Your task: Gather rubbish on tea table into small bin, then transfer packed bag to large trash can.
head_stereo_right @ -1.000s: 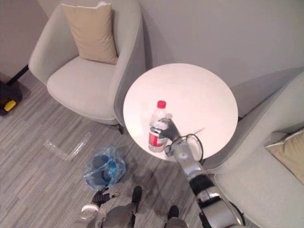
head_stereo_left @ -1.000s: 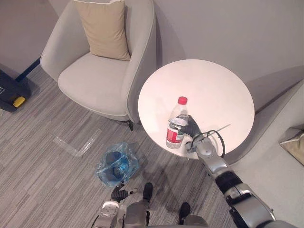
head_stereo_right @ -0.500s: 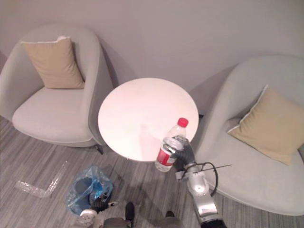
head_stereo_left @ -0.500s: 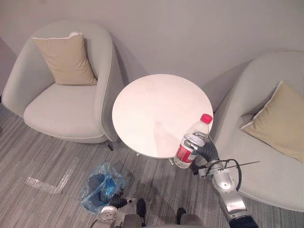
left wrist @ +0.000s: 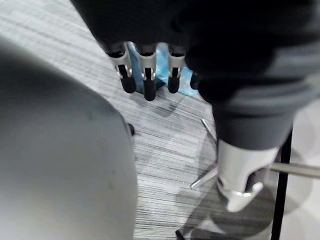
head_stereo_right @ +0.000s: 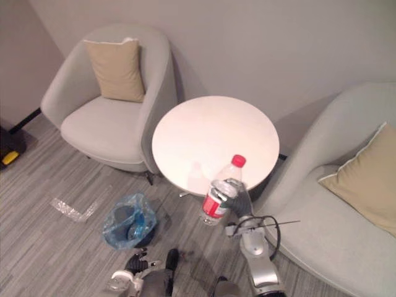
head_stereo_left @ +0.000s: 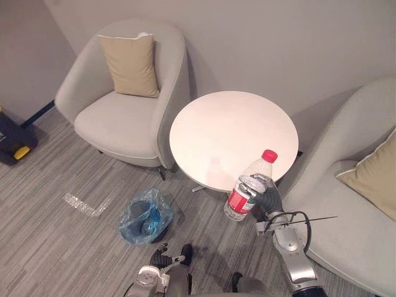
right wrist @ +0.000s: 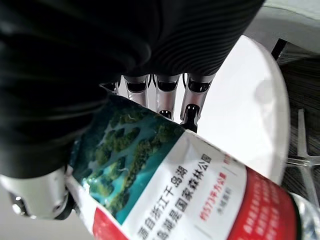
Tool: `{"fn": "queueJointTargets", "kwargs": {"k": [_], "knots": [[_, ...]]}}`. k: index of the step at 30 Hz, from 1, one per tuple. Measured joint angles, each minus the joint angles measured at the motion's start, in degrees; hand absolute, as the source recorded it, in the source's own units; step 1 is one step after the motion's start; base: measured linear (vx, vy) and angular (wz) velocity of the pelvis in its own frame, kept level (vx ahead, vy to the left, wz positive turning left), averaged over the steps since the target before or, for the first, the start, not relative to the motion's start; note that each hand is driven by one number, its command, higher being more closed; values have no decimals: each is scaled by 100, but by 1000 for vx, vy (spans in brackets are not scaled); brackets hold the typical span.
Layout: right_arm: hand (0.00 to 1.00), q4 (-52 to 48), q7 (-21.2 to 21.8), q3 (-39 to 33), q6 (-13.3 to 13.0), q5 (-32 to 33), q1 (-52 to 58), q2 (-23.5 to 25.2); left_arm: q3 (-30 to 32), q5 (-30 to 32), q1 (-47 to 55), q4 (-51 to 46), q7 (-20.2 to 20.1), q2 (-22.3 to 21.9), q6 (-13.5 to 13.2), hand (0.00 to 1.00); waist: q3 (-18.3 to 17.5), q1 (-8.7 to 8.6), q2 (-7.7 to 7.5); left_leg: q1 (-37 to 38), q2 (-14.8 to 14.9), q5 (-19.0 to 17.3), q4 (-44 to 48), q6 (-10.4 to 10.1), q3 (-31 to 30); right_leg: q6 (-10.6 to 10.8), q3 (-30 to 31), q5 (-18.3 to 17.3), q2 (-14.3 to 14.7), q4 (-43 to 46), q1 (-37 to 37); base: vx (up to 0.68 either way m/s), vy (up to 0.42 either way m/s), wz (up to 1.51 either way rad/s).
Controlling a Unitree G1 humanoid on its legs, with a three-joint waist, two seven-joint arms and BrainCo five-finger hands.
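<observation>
1. The room has a plain grey wall [head_stereo_left: 260,37] and a floor [head_stereo_left: 55,179] of grey carpet with fine stripes.
2. Two armchairs [head_stereo_left: 117,120], rounded tub shapes in light grey cloth, stand one on each side of the table.
3. One table [head_stereo_left: 232,136] stands between them, with a round, smooth white top.
4. There are two cushions [head_stereo_left: 130,65], tan and soft, one against each chair's back.
5. One small bin [head_stereo_left: 148,218] stands on the floor near the table, lined with a crinkled, see-through blue bag [head_stereo_left: 131,221].
6. One bottle [head_stereo_left: 247,192] of clear plastic with a red cap and red label is held tilted, off the tabletop by its near rim.
7. The right hand [head_stereo_left: 267,199] has its fingers curled round the bottle.
8. The left hand [left wrist: 149,82] hangs low above the floor, its fingers straight and holding nothing.
</observation>
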Motion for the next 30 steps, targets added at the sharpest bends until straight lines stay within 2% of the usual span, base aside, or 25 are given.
{"fn": "queueJointTargets", "kwargs": {"k": [1,2,4,5,7,9,12,15,17,19,21,22,23,24,25,26,27,29,30], "knots": [[100,49,-23,-60,6,1,-2,-23,-7,2,-6,-35,0,28,1,0,8,-35,-55,-145,-115,80,321,195,299,-44,-220,43,-197,4,-66,-202,-65,114],[100,119,-60,-169,6,2,1,-30,-11,0,1,-60,2,32,1,0,-9,-111,-102,-236,-254,105,846,278,541,-16,-423,127,-401,-10,-105,-133,-64,109],[100,219,-81,-327,15,5,72,-34,-34,11,26,-108,9,24,19,0,-19,-129,-90,-110,-242,-214,1647,192,997,35,-694,188,-616,-34,-87,-201,125,143],[100,393,-125,-377,52,3,47,17,-126,241,73,-118,26,-6,118,0,-113,-155,27,681,261,-1147,986,-102,1935,394,-1299,596,-643,-560,-46,-218,355,178],[100,434,-65,-300,96,2,74,302,-250,254,74,-98,60,149,165,0,-195,-115,-194,832,-16,-926,632,9,1872,532,-1237,869,-710,-1102,257,-70,287,98],[100,434,-47,-271,93,3,71,387,-294,359,107,-98,131,153,216,0,-260,-114,-226,995,-207,-908,515,45,1847,619,-1082,950,-808,-1278,456,8,152,13],[100,574,-49,-275,93,5,43,389,-279,401,169,-7,201,151,207,0,-381,-123,-202,1044,-458,-764,203,242,1696,697,-1195,996,-970,-1421,519,8,133,27],[100,1017,-48,-198,168,3,-91,410,-266,401,162,-10,269,153,202,0,-388,-52,-244,1027,-513,-767,202,261,1650,712,-1216,989,-1012,-1402,520,36,40,13],[100,1112,-48,-39,192,3,-135,431,-225,400,146,-12,273,160,200,0,-355,-41,-289,946,-567,-901,334,298,1635,762,-1249,836,-1077,-1212,457,41,34,12],[100,1183,-38,112,192,-4,-172,424,-219,396,111,-18,274,176,196,0,-320,-43,-347,728,-592,-1194,778,319,1539,845,-1272,481,-1236,-580,257,51,25,26],[100,1250,-34,153,199,-17,-188,416,-229,393,87,-10,289,190,199,0,-307,-46,-376,641,-602,-1409,1082,342,1318,848,-1122,363,-1328,108,77,122,21,41],[100,1258,-34,160,204,-42,-182,415,-227,393,91,-9,311,194,199,0,-304,-74,-364,675,-618,-1419,1075,357,1187,729,-898,402,-1325,620,-114,186,61,62],[100,1264,-34,173,204,-80,-185,401,-224,384,95,-12,337,199,199,0,-295,-95,-365,789,-594,-1416,1076,369,980,455,-622,503,-1285,1320,-372,231,32,74],[100,1283,-32,177,203,-126,-188,378,-218,351,88,-23,373,197,200,0,-243,-127,-287,859,-494,-1428,1076,395,843,447,-431,240,-1153,1498,-509,245,-20,73],[100,1293,-23,195,201,-161,-205,393,-214,348,80,-12,399,201,208,0,-245,-135,-306,908,-433,-1437,1064,403,743,431,-291,33,-933,1431,-523,280,-135,70],[100,1304,-8,255,195,-189,-237,388,-132,348,69,0,422,209,210,0,-201,-131,-334,1064,-345,-1437,949,402,575,344,-190,-154,-534,1236,-592,212,-135,60],[100,1318,-2,276,186,-191,-254,387,-54,346,64,22,430,196,209,0,-164,-129,-320,1147,-299,-1438,892,400,485,296,-183,-181,-335,1107,-648,204,-137,61],[100,1354,5,312,180,-190,-258,378,-11,350,29,132,431,174,213,0,-121,-157,-299,1326,-248,-1435,772,372,298,213,-222,-16,50,517,-840,191,-125,64],[100,1350,8,321,172,-189,-210,374,-4,349,38,140,424,178,207,0,-141,-181,-401,1378,-366,-1480,789,291,214,171,-131,464,74,-121,-830,239,-153,73]]}}
